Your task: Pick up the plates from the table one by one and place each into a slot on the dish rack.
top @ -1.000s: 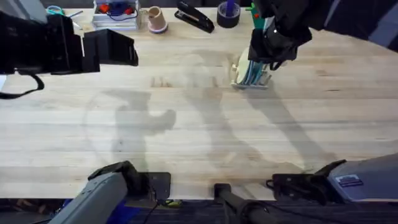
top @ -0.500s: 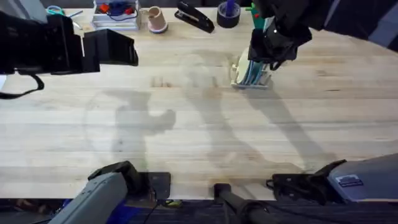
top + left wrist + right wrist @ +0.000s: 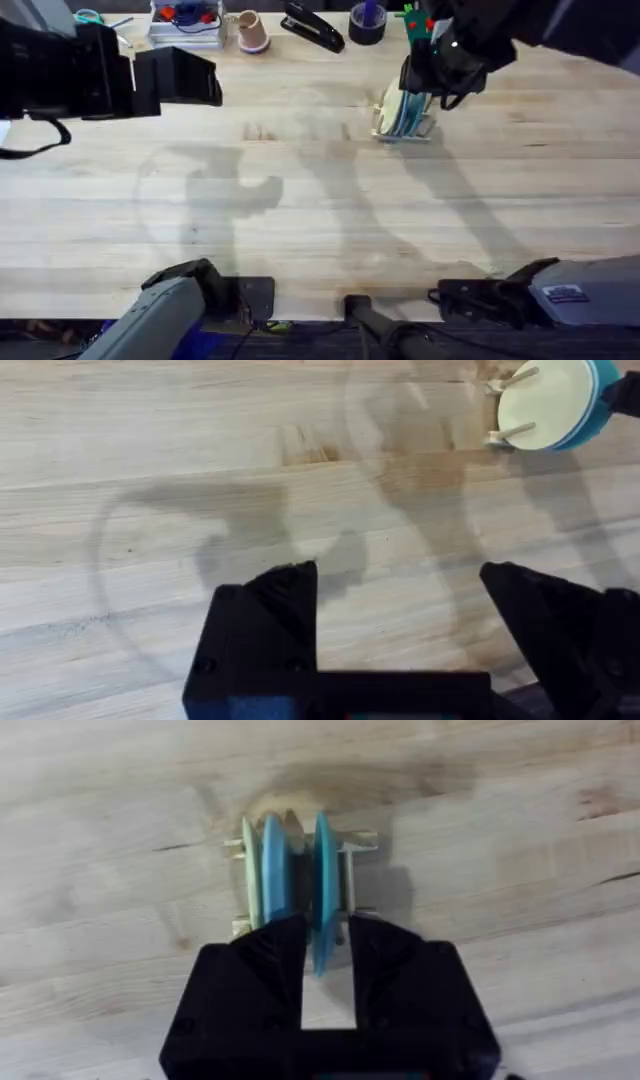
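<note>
The dish rack (image 3: 404,131) stands on the table (image 3: 320,220) at the far right of centre, with three plates (image 3: 398,108) upright in its slots. In the right wrist view they are a pale green plate (image 3: 247,870), a blue plate (image 3: 275,865) and a turquoise plate (image 3: 322,890). My right gripper (image 3: 326,965) is open just above the turquoise plate; the plate's rim sits between the fingers with a gap on each side. My left gripper (image 3: 400,620) hangs open over bare wood at the far left. Its view shows the cream plate face (image 3: 545,400) in the rack.
Along the far edge lie a clear tray (image 3: 185,22) of small items, a tan cup (image 3: 252,32), a black stapler (image 3: 312,27) and a dark tape roll (image 3: 366,22). The arm bases sit along the near edge.
My right gripper has shifted slightly back and up from the rack. The plates stay standing in the slots, and the left arm has not moved.
</note>
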Tool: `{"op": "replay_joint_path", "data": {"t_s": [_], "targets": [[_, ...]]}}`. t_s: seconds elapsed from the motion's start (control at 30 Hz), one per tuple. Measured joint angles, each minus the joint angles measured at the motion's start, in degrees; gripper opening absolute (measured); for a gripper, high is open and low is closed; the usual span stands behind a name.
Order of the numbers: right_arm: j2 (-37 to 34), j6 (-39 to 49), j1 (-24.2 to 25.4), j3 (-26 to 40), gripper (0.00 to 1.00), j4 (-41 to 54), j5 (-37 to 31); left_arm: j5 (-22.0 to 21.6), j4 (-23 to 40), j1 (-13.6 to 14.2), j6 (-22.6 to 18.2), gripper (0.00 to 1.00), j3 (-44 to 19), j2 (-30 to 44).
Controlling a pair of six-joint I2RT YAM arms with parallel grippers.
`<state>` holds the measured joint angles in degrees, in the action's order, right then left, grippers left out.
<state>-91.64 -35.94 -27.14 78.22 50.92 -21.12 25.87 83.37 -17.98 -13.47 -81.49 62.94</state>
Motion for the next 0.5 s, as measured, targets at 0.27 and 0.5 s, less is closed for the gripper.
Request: {"op": "replay_joint_path", "data": {"t_s": [0.27, 0.5], "targets": [[3.53, 0.00, 0.07, 0.00, 0.284, 0.04, 0.00, 0.00, 0.00, 0.00, -0.02, 0.994, 0.02, 0.00], [7.34, 0.00, 0.02, 0.00, 0.348, 0.11, 0.00, 0.00, 0.00, 0.00, -0.02, 0.994, 0.02, 0.00]]}}
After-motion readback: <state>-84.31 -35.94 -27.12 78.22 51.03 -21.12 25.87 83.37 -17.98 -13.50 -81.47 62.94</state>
